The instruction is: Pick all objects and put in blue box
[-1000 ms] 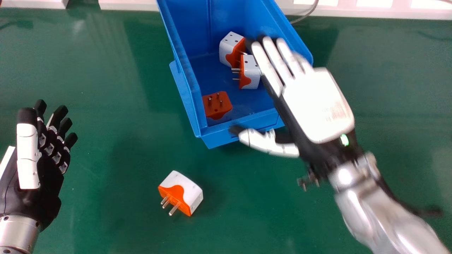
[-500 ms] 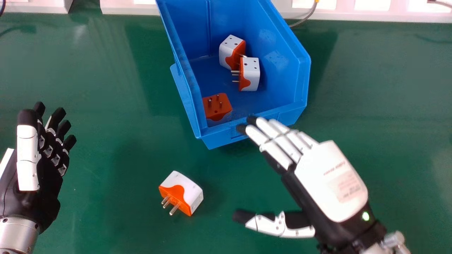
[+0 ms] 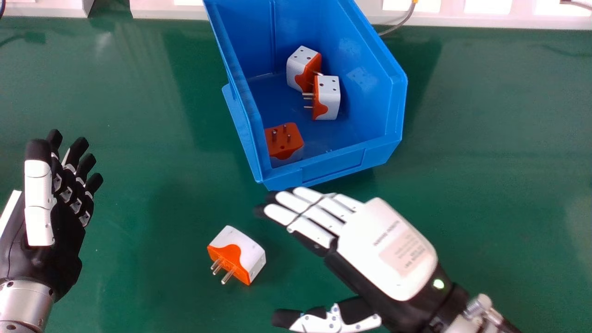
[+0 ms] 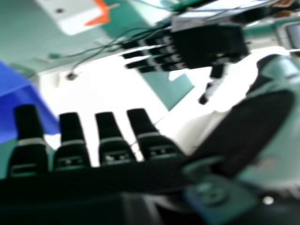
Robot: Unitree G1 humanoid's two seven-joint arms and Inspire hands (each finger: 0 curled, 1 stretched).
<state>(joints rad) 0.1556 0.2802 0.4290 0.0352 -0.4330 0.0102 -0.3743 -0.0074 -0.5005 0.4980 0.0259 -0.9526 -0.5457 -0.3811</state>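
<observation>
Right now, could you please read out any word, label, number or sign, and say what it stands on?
Nothing legible.
Back of the right hand: small print, too small to read.
Blue box and the plug adapter on the table: no print that I can make out.

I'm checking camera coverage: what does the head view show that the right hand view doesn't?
Head view: three adapters inside the blue box, and the white back of the right hand. Right hand view: the dark palm side of that hand's fingers. Both: the loose adapter, the green table, the box and the left hand.
</observation>
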